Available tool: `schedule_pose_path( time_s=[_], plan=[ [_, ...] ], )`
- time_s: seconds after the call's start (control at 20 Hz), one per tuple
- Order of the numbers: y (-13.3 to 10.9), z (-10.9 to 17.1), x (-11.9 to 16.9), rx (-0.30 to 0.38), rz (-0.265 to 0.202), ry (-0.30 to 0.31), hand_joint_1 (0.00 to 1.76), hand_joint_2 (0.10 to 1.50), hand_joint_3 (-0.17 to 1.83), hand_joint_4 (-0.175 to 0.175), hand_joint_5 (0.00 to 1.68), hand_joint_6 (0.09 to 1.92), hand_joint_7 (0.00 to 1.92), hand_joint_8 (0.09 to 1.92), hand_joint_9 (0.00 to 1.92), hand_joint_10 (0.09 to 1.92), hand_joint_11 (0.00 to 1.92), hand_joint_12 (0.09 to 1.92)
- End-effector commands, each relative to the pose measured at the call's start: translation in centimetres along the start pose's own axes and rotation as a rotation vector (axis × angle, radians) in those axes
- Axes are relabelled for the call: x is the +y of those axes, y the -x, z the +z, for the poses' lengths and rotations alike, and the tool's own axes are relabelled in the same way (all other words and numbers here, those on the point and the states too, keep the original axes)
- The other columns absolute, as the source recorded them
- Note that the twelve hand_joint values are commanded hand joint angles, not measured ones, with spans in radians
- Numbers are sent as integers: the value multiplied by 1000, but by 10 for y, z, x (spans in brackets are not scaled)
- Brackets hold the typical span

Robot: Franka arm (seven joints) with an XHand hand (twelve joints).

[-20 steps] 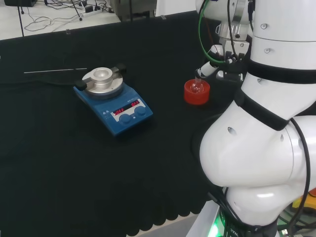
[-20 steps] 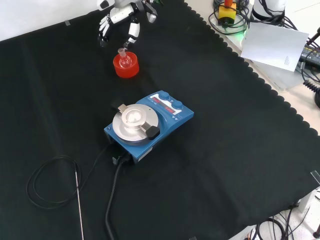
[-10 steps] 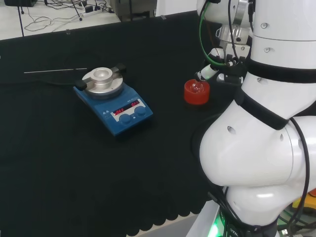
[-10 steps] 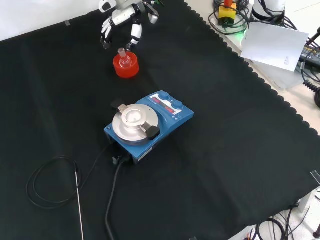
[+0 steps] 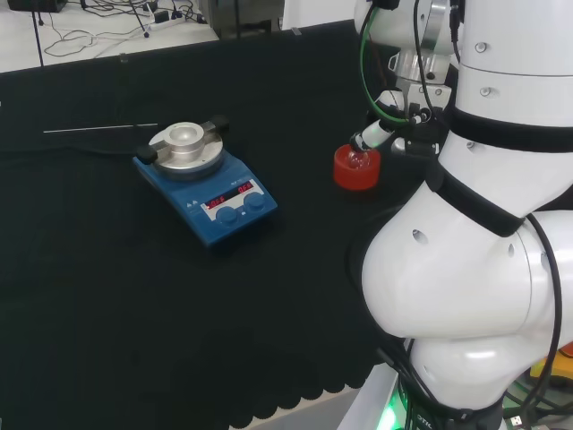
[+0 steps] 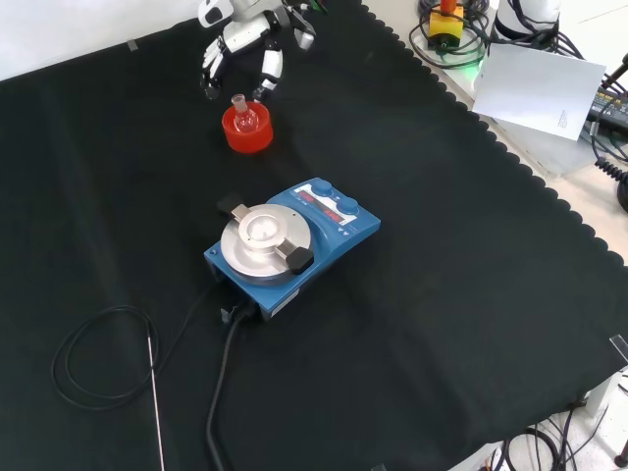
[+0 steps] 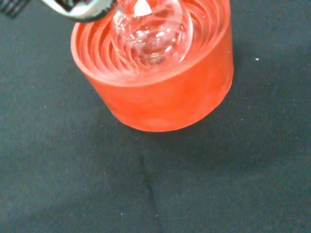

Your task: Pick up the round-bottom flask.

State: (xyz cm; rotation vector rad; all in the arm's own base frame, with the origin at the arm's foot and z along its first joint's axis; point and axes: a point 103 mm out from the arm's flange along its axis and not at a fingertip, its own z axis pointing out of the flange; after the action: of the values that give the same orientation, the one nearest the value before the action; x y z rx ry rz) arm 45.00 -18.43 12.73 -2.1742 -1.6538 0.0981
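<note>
Just now the round-bottom flask (image 7: 151,30) sits upright in its red ribbed stand (image 7: 160,92) on the black cloth (image 6: 442,294). Seen from the wrist, its clear glass bulb rests in the middle of the stand's ridged bowl. In the front view the flask's short neck sticks up above the stand's rim, and the hand (image 6: 242,39) hangs just beyond and above it, its fingers (image 6: 269,71) spread apart and pointing down, one to either side of the neck, holding nothing. Whether a fingertip touches the glass I cannot tell. In the head view the hand is just above the stand, beside the arm's white links.

Nearer the front camera stands a blue hotplate (image 6: 292,242) with a round metal top, well apart from the stand. A black cable (image 6: 98,363) loops on the cloth beside a thin metal rod (image 6: 155,392).
</note>
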Motion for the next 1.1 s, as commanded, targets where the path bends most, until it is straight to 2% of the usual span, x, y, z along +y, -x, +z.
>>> schedule_pose_path(
  time_s=[0.05,0.5,0.6,0.9,1.1],
  plan=[
    [-5,8,4,-16,-8,13,853,636,554,-47,539,255,284,710,519,685,272,1370],
    [-9,14,12,-19,0,32,950,582,590,-44,521,275,318,720,556,670,301,1353],
    [-17,16,11,-29,4,45,961,575,606,-44,530,295,324,721,560,665,305,1349],
    [-8,13,12,-19,10,84,987,567,650,-45,605,587,354,721,595,644,340,1334],
    [-9,10,13,-13,9,96,998,575,654,-48,694,696,382,729,618,644,366,1333]
  ],
)
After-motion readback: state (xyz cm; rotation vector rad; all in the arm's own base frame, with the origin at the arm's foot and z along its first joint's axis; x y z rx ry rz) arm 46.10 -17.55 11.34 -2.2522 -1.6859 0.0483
